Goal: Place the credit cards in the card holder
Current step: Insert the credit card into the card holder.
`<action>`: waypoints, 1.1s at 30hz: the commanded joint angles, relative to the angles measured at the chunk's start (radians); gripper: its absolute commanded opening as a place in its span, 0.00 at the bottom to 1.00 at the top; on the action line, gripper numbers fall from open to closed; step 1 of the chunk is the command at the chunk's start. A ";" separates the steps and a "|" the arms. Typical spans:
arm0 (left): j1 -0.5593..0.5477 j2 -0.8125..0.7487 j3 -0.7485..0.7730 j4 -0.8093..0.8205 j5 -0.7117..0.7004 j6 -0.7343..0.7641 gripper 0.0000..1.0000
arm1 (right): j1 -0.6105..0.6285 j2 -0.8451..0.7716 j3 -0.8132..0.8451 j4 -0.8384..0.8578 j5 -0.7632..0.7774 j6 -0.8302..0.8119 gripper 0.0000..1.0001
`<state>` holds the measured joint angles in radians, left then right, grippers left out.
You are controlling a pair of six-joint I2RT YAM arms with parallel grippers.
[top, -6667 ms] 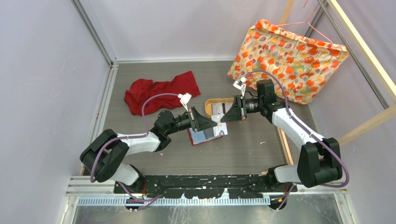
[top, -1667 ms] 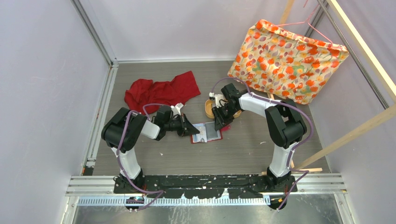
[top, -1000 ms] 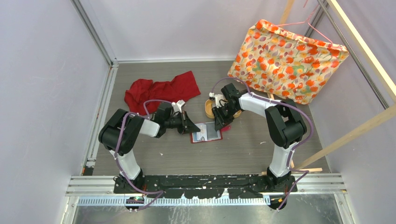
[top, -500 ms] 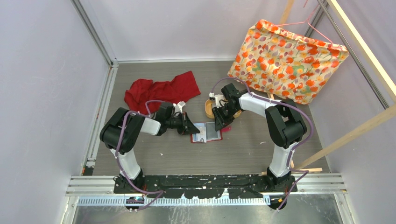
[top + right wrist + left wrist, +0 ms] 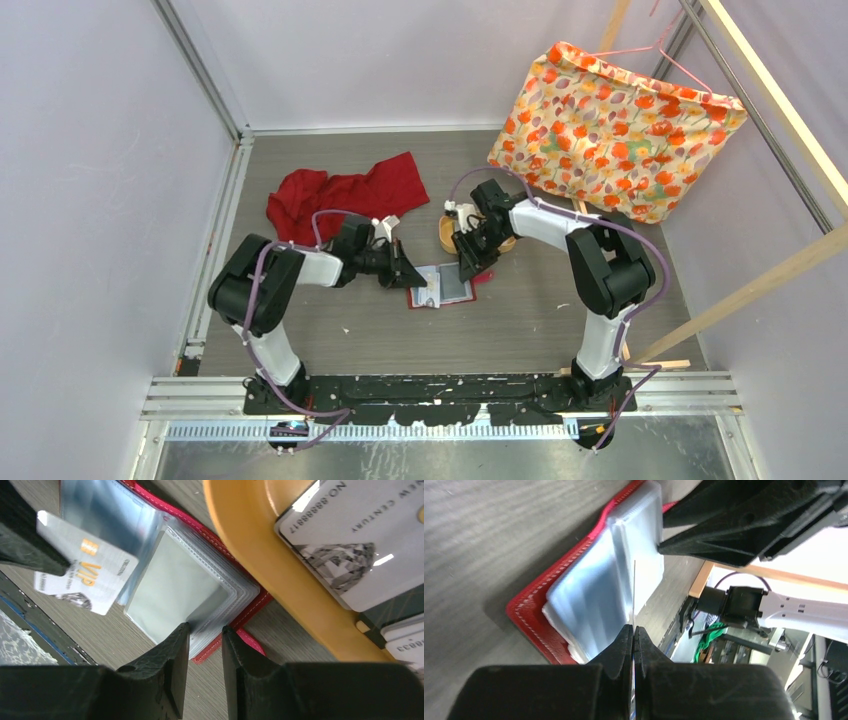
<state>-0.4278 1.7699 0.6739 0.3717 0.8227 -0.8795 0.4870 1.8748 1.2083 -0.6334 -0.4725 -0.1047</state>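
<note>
The card holder (image 5: pixel 447 289) lies open on the table, red with clear pockets (image 5: pixel 596 587). My left gripper (image 5: pixel 413 280) sits at its left edge, shut on a credit card. That card shows edge-on (image 5: pixel 634 592) in the left wrist view. In the right wrist view it is a white card with gold VIP print (image 5: pixel 85 575), hanging over the pockets (image 5: pixel 172 577). My right gripper (image 5: pixel 206 627) is partly open at the edge of the pocket stack at the holder's right side (image 5: pixel 466 266). More credit cards (image 5: pixel 350 535) lie in the tray.
The oval tan wooden tray (image 5: pixel 447 233) stands just behind the card holder, touching my right gripper's side. A crumpled red cloth (image 5: pixel 345 195) lies at the back left. A floral cloth hangs at the back right. Wooden bars run along the right.
Several seconds ago both arms stretched in from their sides; they have since folded up by the holder. In the last second the left gripper with its card kept moving at the holder. The right gripper moved slightly.
</note>
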 commanded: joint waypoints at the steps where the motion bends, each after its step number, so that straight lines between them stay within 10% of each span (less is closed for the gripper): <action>1: -0.003 -0.136 0.047 -0.190 0.052 0.150 0.00 | 0.034 0.022 0.025 -0.032 0.005 -0.057 0.34; 8: -0.002 -0.229 0.112 -0.523 0.051 0.338 0.01 | 0.066 0.022 0.038 -0.043 0.004 -0.117 0.34; 33: 0.004 0.000 0.149 -0.390 0.123 0.274 0.01 | 0.069 0.030 0.057 -0.072 -0.019 -0.153 0.35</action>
<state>-0.4271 1.7580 0.7807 -0.0364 0.9241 -0.6125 0.5484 1.8919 1.2419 -0.6811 -0.4816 -0.2356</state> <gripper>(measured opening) 0.014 0.348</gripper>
